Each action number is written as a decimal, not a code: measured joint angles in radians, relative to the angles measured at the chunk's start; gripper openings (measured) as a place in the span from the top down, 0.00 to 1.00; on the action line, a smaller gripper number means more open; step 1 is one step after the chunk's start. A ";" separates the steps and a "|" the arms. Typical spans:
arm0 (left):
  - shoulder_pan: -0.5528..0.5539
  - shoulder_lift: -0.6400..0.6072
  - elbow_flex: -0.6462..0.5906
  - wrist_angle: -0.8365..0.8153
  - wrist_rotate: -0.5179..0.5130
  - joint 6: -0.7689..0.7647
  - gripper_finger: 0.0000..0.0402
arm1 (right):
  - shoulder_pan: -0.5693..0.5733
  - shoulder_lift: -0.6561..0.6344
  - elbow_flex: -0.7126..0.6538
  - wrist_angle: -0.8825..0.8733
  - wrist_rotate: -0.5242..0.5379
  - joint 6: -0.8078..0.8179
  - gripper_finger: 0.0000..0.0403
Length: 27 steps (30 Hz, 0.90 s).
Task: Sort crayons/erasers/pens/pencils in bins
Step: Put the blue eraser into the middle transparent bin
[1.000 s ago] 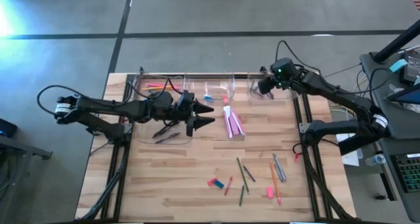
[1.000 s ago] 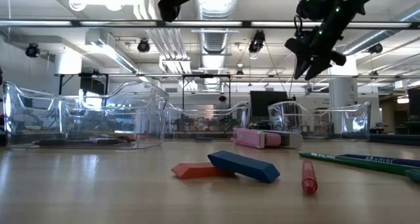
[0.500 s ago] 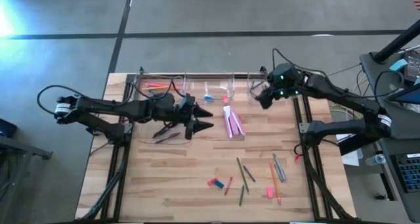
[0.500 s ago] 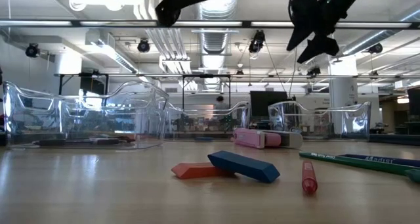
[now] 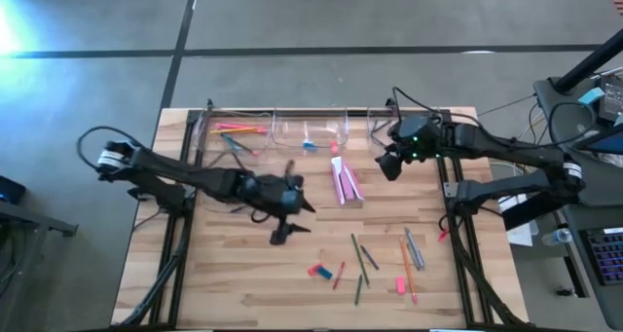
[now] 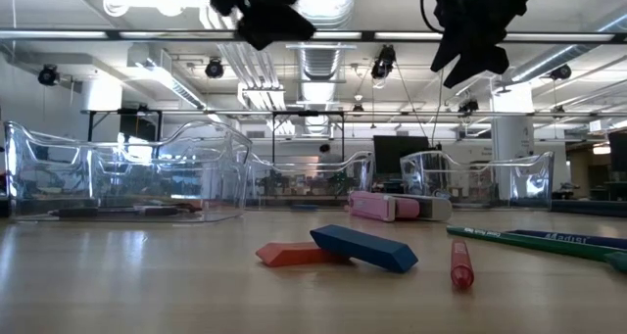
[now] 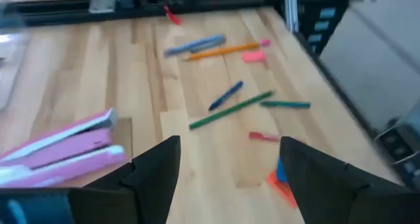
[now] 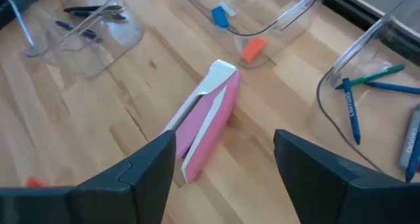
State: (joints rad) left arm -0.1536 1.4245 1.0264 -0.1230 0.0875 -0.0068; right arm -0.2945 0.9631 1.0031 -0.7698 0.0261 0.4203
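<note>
- High view: the left gripper (image 5: 289, 218) hung open above mid-table; the erasers (image 5: 319, 271) lay loose toward the near edge, well apart from the bins (image 5: 310, 128).
- Low view: blue eraser (image 6: 363, 248) leaned on the red one (likely light, rubbery; grasp across the narrow sides).
- Right wrist view: right gripper (image 8: 223, 159) was open over the pink box (image 8: 202, 122); its far end was visible.

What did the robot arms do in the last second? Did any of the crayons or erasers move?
The left gripper moved away from the bins, out over the open table toward the loose sticks and erasers, fingers open and empty. The right gripper slid from over the far right bin toward the pink box, also open. Nothing was picked up; everything on the table stayed put.
</note>
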 joint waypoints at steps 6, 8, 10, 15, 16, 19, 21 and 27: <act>-0.016 0.172 0.094 0.007 0.074 0.128 0.39 | 0.000 0.001 -0.001 0.000 0.001 0.004 0.40; -0.013 0.211 0.114 0.000 0.139 0.146 0.39 | 0.000 0.001 -0.001 0.000 0.002 0.014 0.40; -0.011 0.239 0.123 0.005 0.167 0.165 0.39 | 0.000 0.001 -0.001 0.000 0.002 0.031 0.40; -0.009 0.284 0.127 0.000 0.167 0.233 0.39 | 0.002 0.001 -0.001 -0.003 0.002 0.060 0.40; -0.009 0.296 0.127 0.006 0.168 0.244 0.39 | 0.002 0.001 -0.001 -0.003 0.002 0.062 0.40; -0.016 0.334 0.127 0.006 0.168 0.257 0.39 | 0.002 0.001 -0.001 -0.003 0.002 0.085 0.40; -0.025 0.360 0.127 0.022 0.168 0.263 0.39 | 0.002 0.001 -0.001 -0.003 0.002 0.094 0.40; -0.068 0.458 0.127 0.167 0.169 0.279 0.39 | 0.002 0.001 -0.001 -0.003 0.002 0.095 0.40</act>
State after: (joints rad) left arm -0.2213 1.8827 1.1532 0.0438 0.2569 0.2718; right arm -0.2920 0.9642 1.0023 -0.7727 0.0284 0.5148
